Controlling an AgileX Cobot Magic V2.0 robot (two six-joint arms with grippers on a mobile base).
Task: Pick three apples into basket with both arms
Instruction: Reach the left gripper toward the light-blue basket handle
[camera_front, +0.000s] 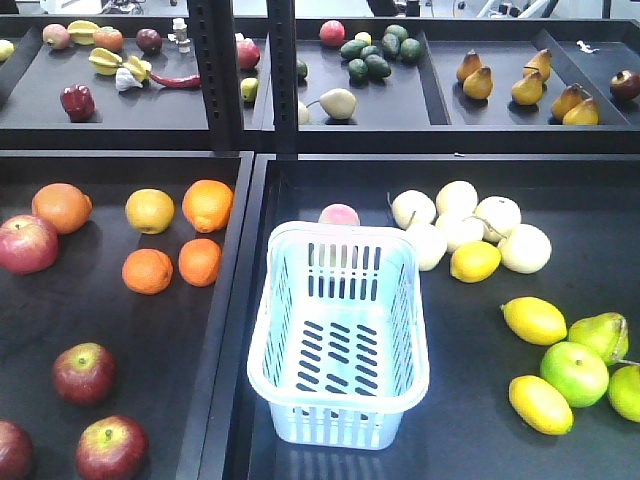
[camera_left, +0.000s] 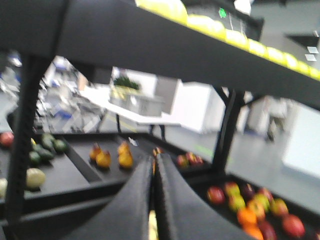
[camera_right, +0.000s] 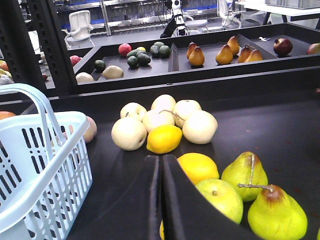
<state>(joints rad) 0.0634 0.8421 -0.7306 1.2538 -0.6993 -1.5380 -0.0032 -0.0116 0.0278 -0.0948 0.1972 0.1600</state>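
Exterior front-facing view: the basket (camera_front: 345, 425) stands empty, so none of the three picks is done and all three remain. Four red apples (camera_front: 83, 372), one cut by the frame edge, lie in the left tray (camera_front: 40, 310) near five orange citrus fruits (camera_front: 200, 262), apart from the basket. Wrist views: left fingers (camera_left: 135, 200) and right fingers (camera_right: 177, 210) are pressed together, holding nothing.

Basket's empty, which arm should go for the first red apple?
Left, probably: the apples lie in the left tray, while the right pincer points toward lemons and pears beyond the basket.
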